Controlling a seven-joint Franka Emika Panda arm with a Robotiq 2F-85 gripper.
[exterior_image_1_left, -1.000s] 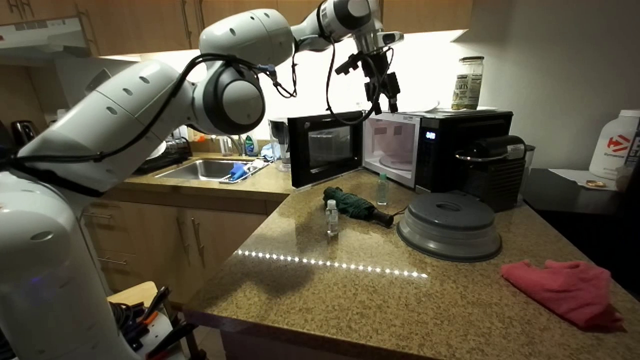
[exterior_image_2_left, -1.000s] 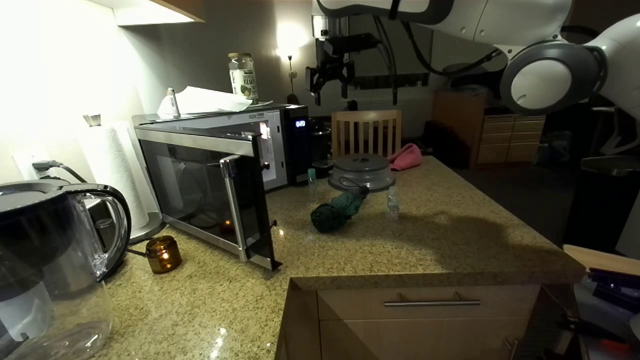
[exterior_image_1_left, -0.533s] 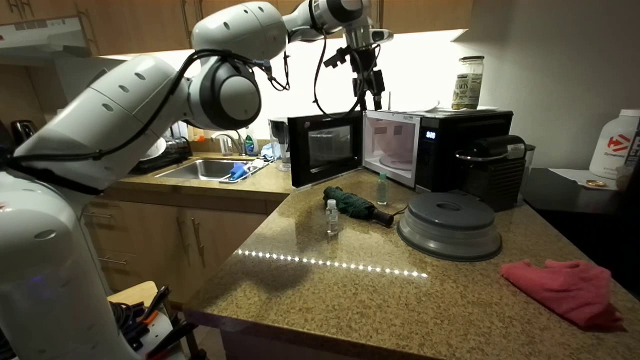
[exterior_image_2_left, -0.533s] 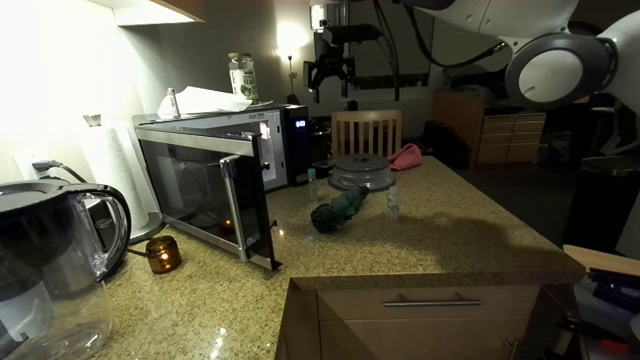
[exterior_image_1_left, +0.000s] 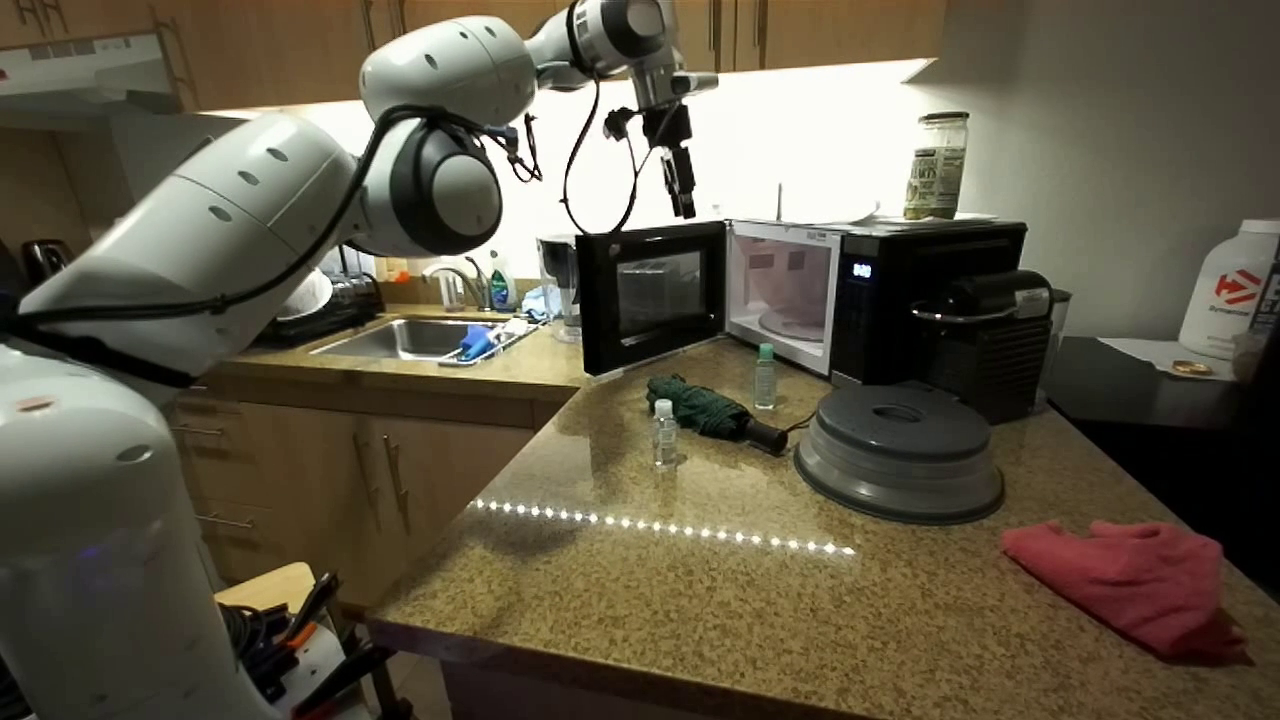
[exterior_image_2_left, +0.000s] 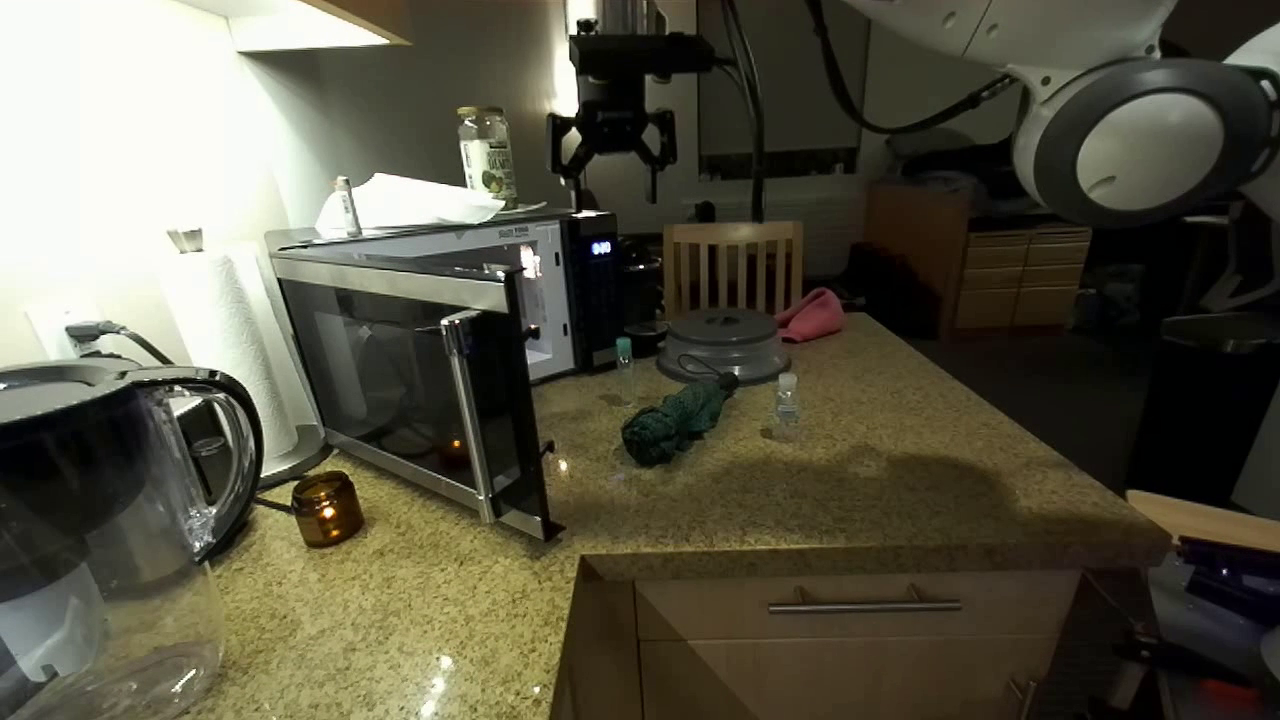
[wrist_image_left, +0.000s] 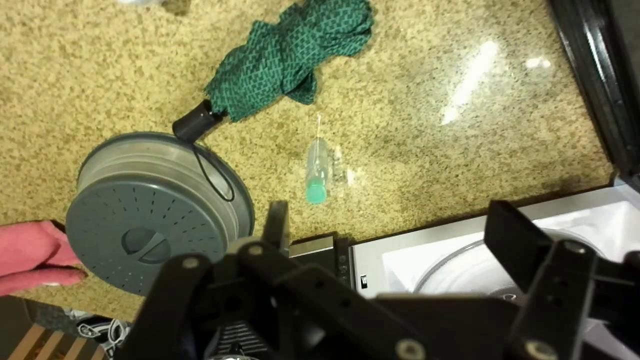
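Observation:
My gripper (exterior_image_1_left: 684, 210) is open and empty, with its fingers pointing down. It hangs in the air above the open microwave door (exterior_image_1_left: 655, 300); it also shows in an exterior view (exterior_image_2_left: 614, 195). In the wrist view the fingers (wrist_image_left: 387, 215) are wide apart, with the microwave's front and turntable behind them. On the counter stand a green-capped clear bottle (wrist_image_left: 316, 172) and a white-capped clear bottle (exterior_image_1_left: 664, 440). A folded dark green umbrella (wrist_image_left: 290, 55) lies near them. A grey ridged cover (wrist_image_left: 145, 230) sits beside the umbrella handle. The gripper touches none of these.
A black microwave (exterior_image_1_left: 930, 250) bears a glass jar (exterior_image_1_left: 937, 165) and white paper (exterior_image_2_left: 410, 198). A coffee machine (exterior_image_1_left: 985, 340) stands before it. A pink cloth (exterior_image_1_left: 1130, 585) lies on the counter. A pitcher (exterior_image_2_left: 100, 520) and amber jar (exterior_image_2_left: 327, 508) stand beyond the door.
My gripper has moved left in both exterior views, from over the microwave opening to over its open door. It has also turned, so its fingers now overlap in an exterior view. The objects stay put.

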